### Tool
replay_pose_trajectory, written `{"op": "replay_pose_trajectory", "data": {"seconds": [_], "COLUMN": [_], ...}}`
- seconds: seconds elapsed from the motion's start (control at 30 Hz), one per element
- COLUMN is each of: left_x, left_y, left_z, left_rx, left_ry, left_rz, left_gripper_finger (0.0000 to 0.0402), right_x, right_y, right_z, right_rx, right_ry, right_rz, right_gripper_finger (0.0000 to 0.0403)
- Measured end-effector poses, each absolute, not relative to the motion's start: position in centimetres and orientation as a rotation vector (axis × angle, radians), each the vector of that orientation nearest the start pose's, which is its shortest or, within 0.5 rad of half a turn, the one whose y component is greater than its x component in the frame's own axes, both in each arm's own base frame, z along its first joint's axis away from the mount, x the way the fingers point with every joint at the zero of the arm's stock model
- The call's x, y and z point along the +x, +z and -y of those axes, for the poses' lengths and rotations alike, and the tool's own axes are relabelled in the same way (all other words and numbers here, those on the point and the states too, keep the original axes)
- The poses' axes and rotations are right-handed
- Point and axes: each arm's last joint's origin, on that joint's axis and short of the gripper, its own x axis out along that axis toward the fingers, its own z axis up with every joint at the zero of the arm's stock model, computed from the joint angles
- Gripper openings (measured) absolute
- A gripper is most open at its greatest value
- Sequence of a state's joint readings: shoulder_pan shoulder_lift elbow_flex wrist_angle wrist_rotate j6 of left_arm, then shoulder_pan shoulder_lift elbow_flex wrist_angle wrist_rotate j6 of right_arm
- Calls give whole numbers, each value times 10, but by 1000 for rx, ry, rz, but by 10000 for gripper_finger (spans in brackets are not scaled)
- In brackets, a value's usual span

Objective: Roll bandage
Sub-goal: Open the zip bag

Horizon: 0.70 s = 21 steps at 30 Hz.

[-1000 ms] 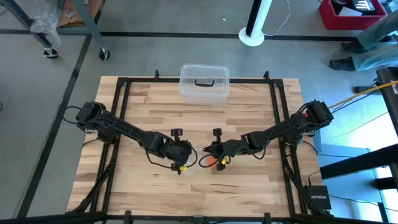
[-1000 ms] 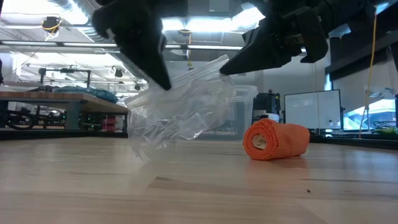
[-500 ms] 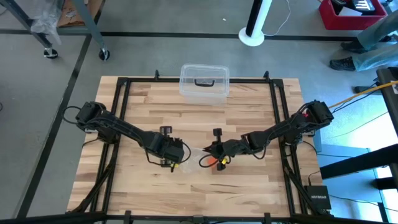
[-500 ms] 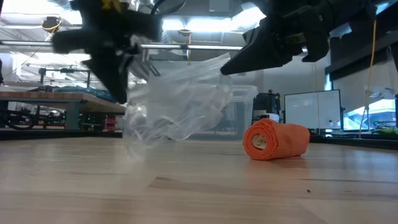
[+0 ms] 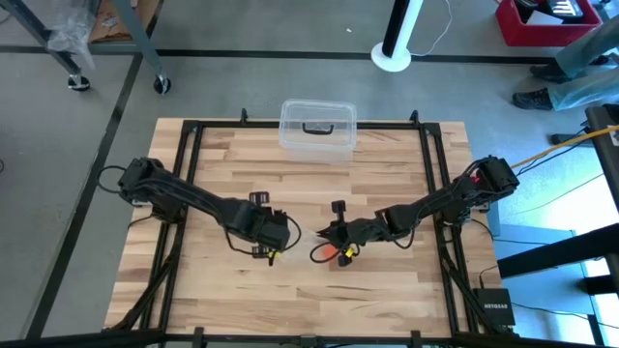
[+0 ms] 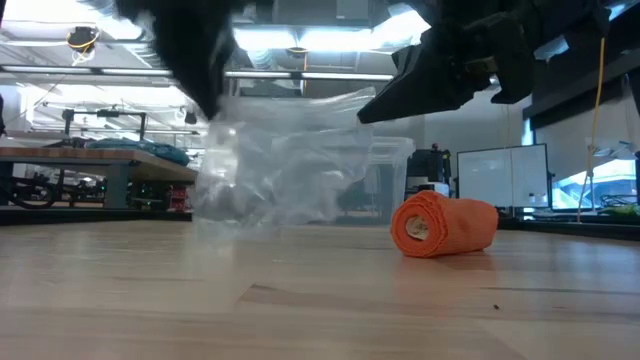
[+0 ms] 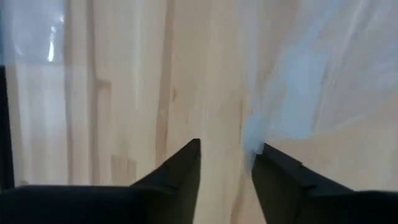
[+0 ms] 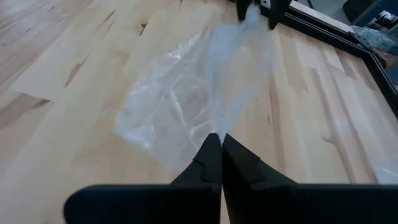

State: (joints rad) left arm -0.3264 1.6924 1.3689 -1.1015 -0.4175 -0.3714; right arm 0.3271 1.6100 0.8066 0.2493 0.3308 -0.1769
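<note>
- bandage (image 6: 444, 226) is already a rolled cylinder on the tabletop (image 5: 368, 290), long axis lying flat; roll end faces the low camera
- right tool (image 8: 221, 146) sits directly above the bandage, clenched on a clear plastic bag (image 8: 186, 93) (not on the bandage)
- left tool (image 7: 225, 155) is farther from the bandage, across the bag; fingers parted, bag edge just beside one finger

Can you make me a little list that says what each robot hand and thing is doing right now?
bandage: orange roll lying on the table
plastic bag: clear bag stretched between both tools, above the table
left tool: open, bag edge at one fingertip
right tool: shut on the plastic bag
box: clear plastic box at the table's far edge
</note>
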Motion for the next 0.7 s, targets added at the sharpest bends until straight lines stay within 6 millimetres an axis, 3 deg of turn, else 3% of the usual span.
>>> {"op": "replay_pose_trajectory", "data": {"seconds": [0.17, 0.33, 0.53, 0.7], "left_x": [318, 323, 306, 294], "left_y": [285, 314, 322, 313], "left_z": [94, 84, 67, 61], "left_rx": [199, 211, 182, 199], "left_ry": [230, 168, 208, 284], "left_rz": [-1093, -832, -751, -784], "left_gripper_finger": [168, 178, 171, 168], "right_x": [310, 310, 307, 304], "right_y": [183, 183, 178, 174], "right_z": [-95, -95, -92, -88], "right_rx": [-373, -413, -456, -506], "right_ry": [28, 22, -23, -83], "right_rz": [-524, -525, -586, -649], "right_gripper_finger": [0, 3, 1, 2]}}
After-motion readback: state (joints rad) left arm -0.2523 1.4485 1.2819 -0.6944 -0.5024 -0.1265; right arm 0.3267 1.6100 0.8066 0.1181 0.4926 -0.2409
